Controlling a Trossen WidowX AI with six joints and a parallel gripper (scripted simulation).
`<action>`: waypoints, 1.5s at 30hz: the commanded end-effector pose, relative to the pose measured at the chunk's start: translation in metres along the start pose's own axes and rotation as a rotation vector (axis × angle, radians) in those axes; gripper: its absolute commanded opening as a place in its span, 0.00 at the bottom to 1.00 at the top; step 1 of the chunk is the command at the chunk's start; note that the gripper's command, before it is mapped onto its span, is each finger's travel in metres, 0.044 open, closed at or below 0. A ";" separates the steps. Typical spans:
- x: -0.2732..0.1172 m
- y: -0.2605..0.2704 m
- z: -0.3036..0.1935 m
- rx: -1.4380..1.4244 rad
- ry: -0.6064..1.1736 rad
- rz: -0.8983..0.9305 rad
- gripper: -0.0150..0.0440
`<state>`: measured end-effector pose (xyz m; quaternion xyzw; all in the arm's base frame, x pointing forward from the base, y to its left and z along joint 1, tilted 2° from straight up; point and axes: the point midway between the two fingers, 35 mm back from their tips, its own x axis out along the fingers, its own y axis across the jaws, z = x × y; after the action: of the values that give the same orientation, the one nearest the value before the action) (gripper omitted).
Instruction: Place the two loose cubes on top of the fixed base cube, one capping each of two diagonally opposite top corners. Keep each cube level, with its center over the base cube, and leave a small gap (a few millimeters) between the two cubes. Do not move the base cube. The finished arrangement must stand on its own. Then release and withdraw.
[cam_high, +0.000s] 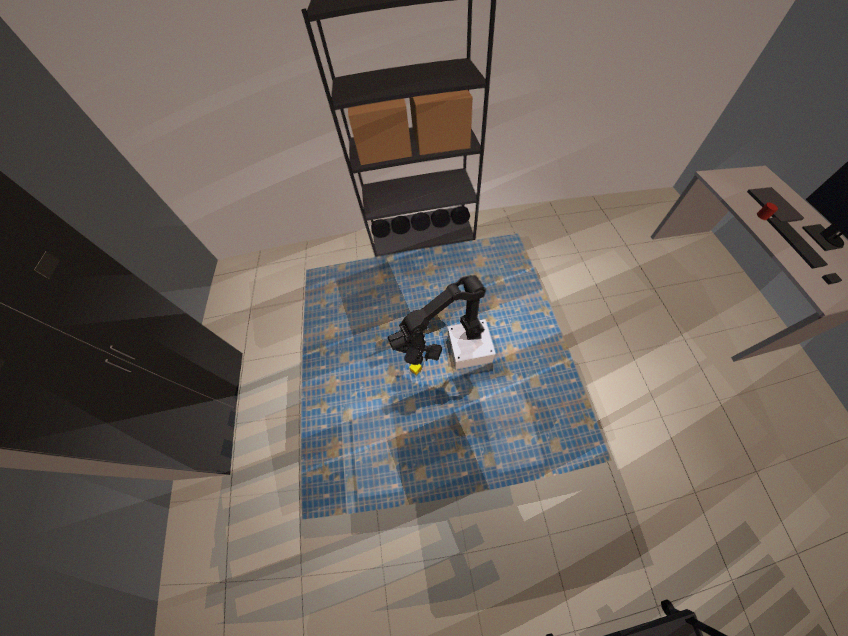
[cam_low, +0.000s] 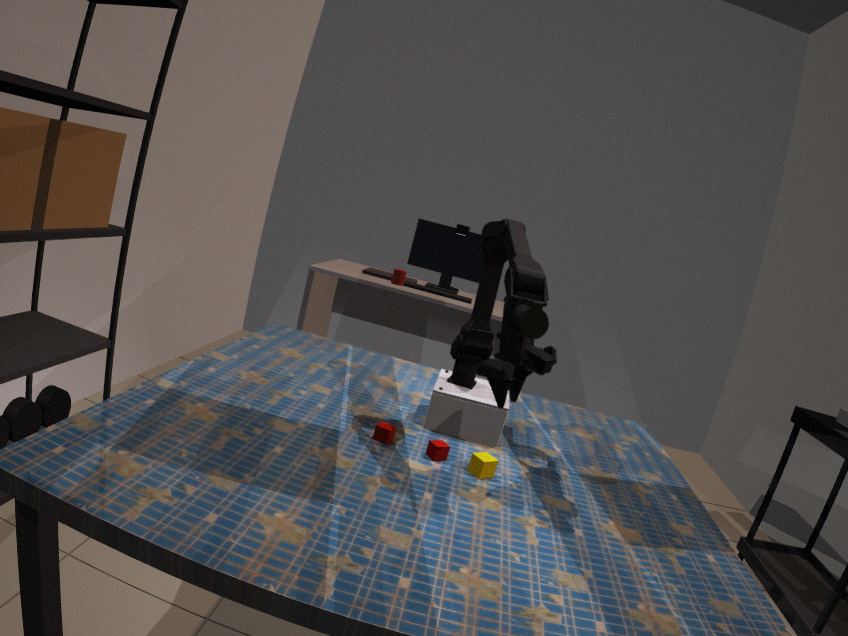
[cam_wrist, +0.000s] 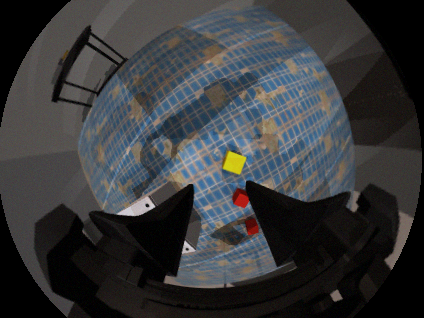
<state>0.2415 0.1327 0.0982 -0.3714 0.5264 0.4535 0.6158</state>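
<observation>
– Where to find the cubes?
– See 1 yellow cube (cam_high: 415, 368) (cam_low: 483, 465) (cam_wrist: 234, 162) and 2 red cubes (cam_low: 437, 449) (cam_wrist: 240, 198), spaced apart near the white box (cam_high: 470, 347) (cam_low: 465, 414) (cam_wrist: 131, 209), on the blue table (cam_high: 506, 438) (cam_low: 410, 568) (cam_wrist: 280, 55).
– And the gripper (cam_high: 423, 356) (cam_low: 508, 402) (cam_wrist: 220, 186)?
– Open, empty.
– Beyond?
– Look for the shelf rack (cam_high: 490, 41) (cam_low: 137, 172) and desk (cam_high: 777, 246) (cam_low: 318, 294).

Table: a blue, tan-patched, grid-patterned top (cam_high: 356, 472) (cam_low: 273, 472) (cam_wrist: 300, 120), dark-edged, crossed by shadows
Yellow cube (cam_high: 415, 369) (cam_low: 483, 465) (cam_wrist: 234, 162): sits flat on it, at one end of a loose row
Red cubes: the middle one (cam_low: 437, 450) (cam_wrist: 240, 198) and the end one (cam_low: 384, 432) (cam_wrist: 252, 226) rest on it, all apart
White box (cam_high: 471, 345) (cam_low: 465, 415) (cam_wrist: 134, 208): stands on it near the cubes, carrying my arm
</observation>
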 end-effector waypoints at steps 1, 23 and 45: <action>0.004 -0.027 -0.038 0.191 0.060 -0.052 0.70; 0.066 -0.059 -0.102 0.453 0.135 -0.119 0.70; 0.094 -0.062 -0.107 0.453 0.135 -0.119 0.70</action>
<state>0.2725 0.0306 -0.0062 -0.2828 0.6284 0.2625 0.6754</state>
